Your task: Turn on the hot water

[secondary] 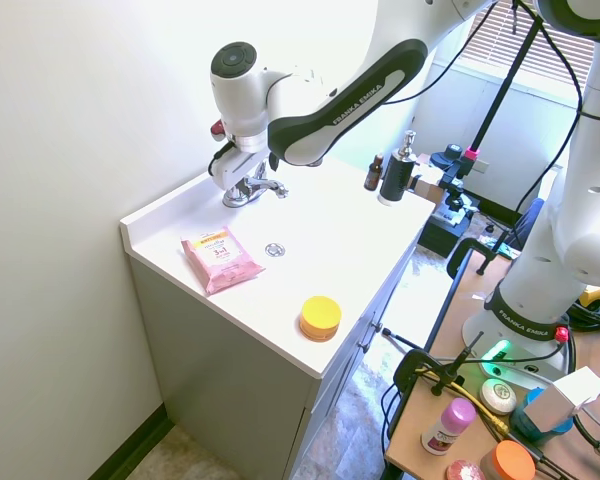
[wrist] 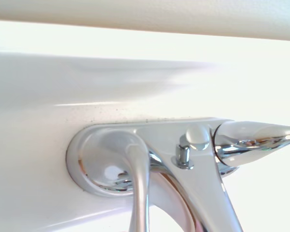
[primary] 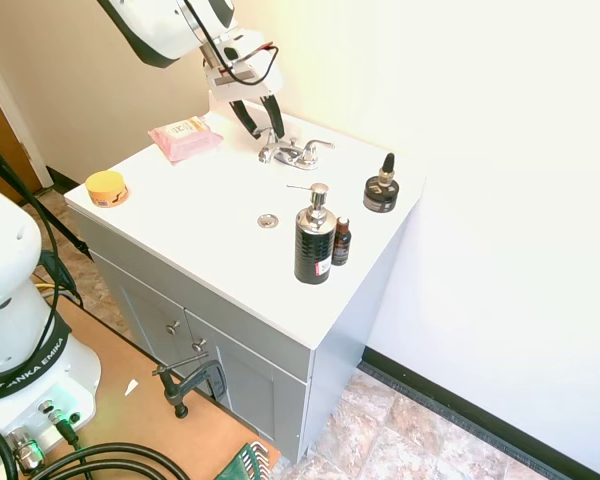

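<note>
I had the tool [primary: 264, 128] down at the faucet [primary: 293, 152], which sat at the far edge of the counter [primary: 220, 215] against the wall, between the pink wipes pack [primary: 185, 137] and the round black jar [primary: 381, 190]. The dark fingers [primary: 246, 115] came down right at the faucet's left lever [primary: 271, 150], but I could not tell whether they stood apart or closed on it; the second exterior view hid them behind the wrist. The right lever [primary: 316, 148] stood free, and the wrist view showed the spout [wrist: 140, 188] dry, with no water running. My main worry was that the two levers looked alike, and nothing I could see marked which was hot; if the tool sat on the cold one, the task would fail cleanly. The chrome was smooth and slim, so I judged that a push slightly off the lever's line could let the fingers slide off without turning it. Pressing too low risked jamming the tips into the base plate or the counter. The soap pump [primary: 314, 238] and small brown bottle [primary: 341, 242] stood well apart toward the near right, so I saw little danger of knocking them.
</note>
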Robot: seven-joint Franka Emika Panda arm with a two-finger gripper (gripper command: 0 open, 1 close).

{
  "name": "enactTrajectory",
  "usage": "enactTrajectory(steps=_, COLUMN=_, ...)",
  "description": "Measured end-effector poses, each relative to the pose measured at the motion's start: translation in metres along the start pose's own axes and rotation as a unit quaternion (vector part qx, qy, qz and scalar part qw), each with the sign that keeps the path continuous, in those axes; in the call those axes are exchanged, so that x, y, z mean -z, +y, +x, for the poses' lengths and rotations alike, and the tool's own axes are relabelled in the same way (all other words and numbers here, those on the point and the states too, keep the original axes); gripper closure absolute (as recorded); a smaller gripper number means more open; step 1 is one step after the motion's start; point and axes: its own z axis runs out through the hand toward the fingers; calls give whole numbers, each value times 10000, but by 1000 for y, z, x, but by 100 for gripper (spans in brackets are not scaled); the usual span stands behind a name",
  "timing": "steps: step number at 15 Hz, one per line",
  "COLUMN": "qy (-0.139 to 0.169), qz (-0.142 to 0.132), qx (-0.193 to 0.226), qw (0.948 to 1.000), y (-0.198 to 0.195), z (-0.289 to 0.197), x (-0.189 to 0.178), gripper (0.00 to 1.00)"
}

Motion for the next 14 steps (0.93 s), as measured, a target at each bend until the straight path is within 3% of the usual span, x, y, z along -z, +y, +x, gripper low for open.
enactTrajectory(steps=5, qy=97, qz=-55, qx=-119, qw=9999, y=3, z=3, x=-5, gripper=0)
enactTrajectory(steps=9, qy=-378, qz=46, qx=-143, qw=9992, y=7, z=2, x=7, gripper=0)
enactTrajectory(steps=14, qy=-1009, qz=322, qx=-158, qw=9943, y=70, z=-4, x=31, gripper=0)
